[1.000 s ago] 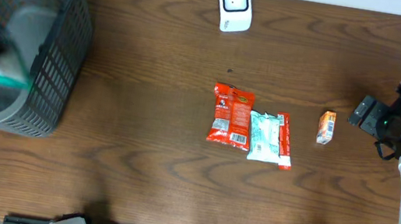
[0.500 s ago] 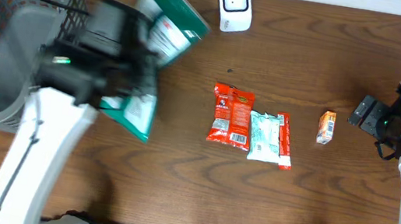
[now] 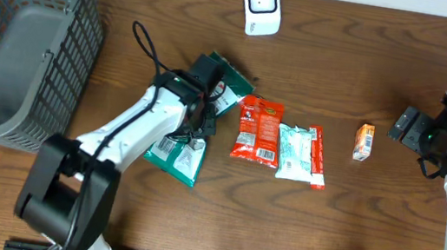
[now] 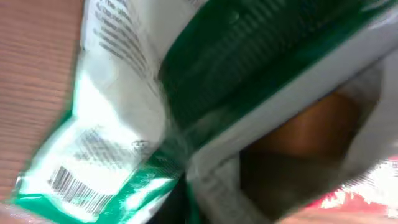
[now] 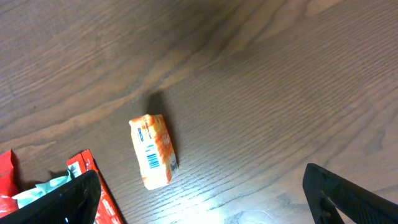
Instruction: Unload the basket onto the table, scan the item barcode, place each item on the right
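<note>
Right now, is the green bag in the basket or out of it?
Out. The green bag lies on the wooden table, apart from the grey basket.

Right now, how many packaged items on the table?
5: green bag at left gripper; red pouch, white pack, red stick mid-table; orange box right. Basket may hide more.

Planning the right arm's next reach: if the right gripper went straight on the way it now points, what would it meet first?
Likely the orange pack, lying slightly off centre ahead of the right gripper; otherwise bare table. Depth is unclear.
</note>
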Robot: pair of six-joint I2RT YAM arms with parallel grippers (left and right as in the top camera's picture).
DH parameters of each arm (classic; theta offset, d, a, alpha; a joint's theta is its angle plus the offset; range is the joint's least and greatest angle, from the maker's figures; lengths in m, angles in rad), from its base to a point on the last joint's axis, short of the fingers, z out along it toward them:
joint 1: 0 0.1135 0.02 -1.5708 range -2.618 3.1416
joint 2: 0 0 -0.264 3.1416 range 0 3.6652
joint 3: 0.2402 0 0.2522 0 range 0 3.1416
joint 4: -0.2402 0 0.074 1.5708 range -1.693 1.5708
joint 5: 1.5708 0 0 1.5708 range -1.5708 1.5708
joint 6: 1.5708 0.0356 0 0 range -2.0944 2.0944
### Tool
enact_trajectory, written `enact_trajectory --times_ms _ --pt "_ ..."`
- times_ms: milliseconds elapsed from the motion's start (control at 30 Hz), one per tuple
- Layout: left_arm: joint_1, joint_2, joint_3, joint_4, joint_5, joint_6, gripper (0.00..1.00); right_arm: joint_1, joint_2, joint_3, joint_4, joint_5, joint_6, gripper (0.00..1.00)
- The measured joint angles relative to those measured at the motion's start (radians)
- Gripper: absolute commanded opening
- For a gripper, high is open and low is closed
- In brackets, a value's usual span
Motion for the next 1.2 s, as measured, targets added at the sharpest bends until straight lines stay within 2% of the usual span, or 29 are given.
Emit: enact_trajectory --times_ms 33,67,167,333,433,600,733,933,1200 --pt "0.0 0.008 0.0 0.005 0.002 0.0 0.7 0.0 0.0 0.0 0.0 0.0 0.0 0.99" --pt "0.0 0.012 0.0 0.01 0.009 -0.009 0.72 0.0 0.0 0.0 0.0 0.0 0.0 0.99" --pt "0.002 0.013 0.002 0.005 0.028 -0.021 0.72 0.0 0.0 0.0 0.0 0.0 0.0 0.99" --pt "0.021 -0.002 0.078 -0.086 0.058 0.017 0.72 0.0 0.0 0.0 0.0 0.0 0.0 0.99" --pt "0.053 -0.061 0.206 -0.187 0.069 0.077 0.72 0.0 0.0 0.0 0.0 0.0 0.0 0.99" --pt "0.166 -0.185 0.476 -0.441 0.058 0.215 0.72 0.0 0.0 0.0 0.0 0.0 0.0 0.99" --pt "0.304 -0.223 0.567 -0.536 0.024 0.314 0.74 0.0 0.0 0.0 0.0 0.0 0.0 0.99" --pt "0.449 -0.254 0.571 -0.507 0.003 0.434 0.79 0.0 0.0 0.0 0.0 0.0 0.0 0.99" --pt "0.517 -0.322 0.571 -0.338 -0.056 0.575 0.82 0.0 0.0 0.0 0.0 0.0 0.0 0.99"
